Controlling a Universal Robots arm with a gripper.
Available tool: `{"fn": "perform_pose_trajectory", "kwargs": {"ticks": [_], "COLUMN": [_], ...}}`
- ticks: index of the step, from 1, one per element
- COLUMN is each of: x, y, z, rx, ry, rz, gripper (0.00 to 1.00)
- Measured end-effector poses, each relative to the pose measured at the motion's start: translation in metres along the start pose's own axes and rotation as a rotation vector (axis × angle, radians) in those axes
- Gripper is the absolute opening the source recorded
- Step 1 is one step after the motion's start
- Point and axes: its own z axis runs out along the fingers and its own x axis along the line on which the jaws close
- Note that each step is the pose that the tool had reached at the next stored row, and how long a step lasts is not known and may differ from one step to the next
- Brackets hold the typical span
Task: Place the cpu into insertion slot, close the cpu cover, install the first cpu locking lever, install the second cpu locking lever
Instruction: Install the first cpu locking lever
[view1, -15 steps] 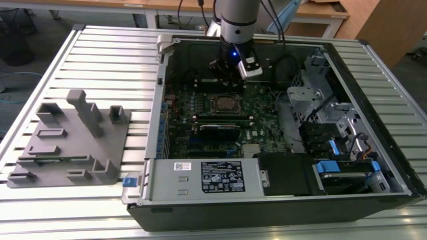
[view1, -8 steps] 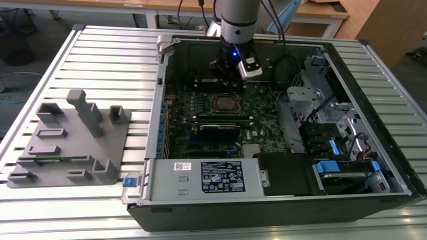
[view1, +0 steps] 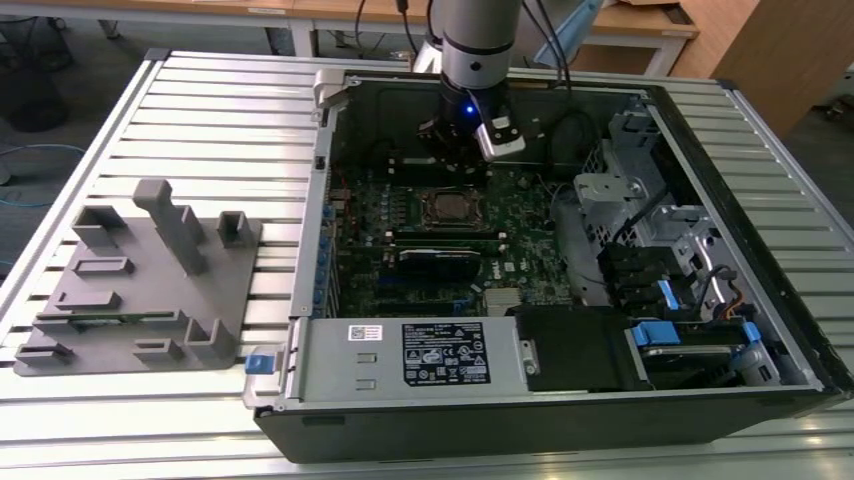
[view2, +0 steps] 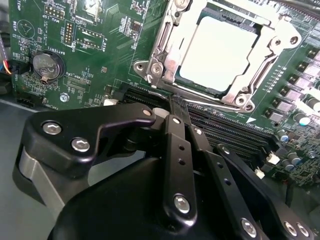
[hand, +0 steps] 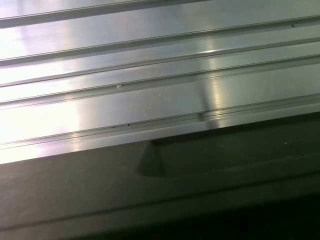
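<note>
The cpu (view2: 224, 52) shows its dull silver top inside the insertion slot (view1: 451, 208) on the green board. The cpu cover (view2: 172, 50), a metal frame with a cut-out middle, lies down flat around the chip. A thin wire lever (view2: 205, 103) runs along the socket's near edge. In the second wrist view my gripper (view2: 175, 101) has its black fingers (view2: 173, 135) drawn together, shut with nothing between them, with the tips right at that edge; I cannot tell if they touch the lever. In the exterior view the gripper (view1: 457, 152) hangs just behind the socket, inside the open case.
Long black memory slots (view2: 227, 132) run beside the socket, and a coin battery (view2: 45, 65) sits further off. A black card (view1: 441, 262), the power supply (view1: 427, 355) and drive bays (view1: 667, 265) crowd the case. A grey fixture (view1: 140, 285) stands on the slatted table (hand: 150, 100).
</note>
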Motion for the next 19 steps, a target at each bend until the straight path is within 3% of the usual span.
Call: {"fn": "perform_pose_trajectory", "kwargs": {"ticks": [5, 19], "x": [-0.0001, -0.0011], "y": [-0.0005, -0.0066], "z": [0.0000, 0.0006], "rx": [-0.0227, -0.0263], "ry": [0.0029, 0.0002], "rz": [0.001, 0.002], "gripper": [0.10, 0.10]}}
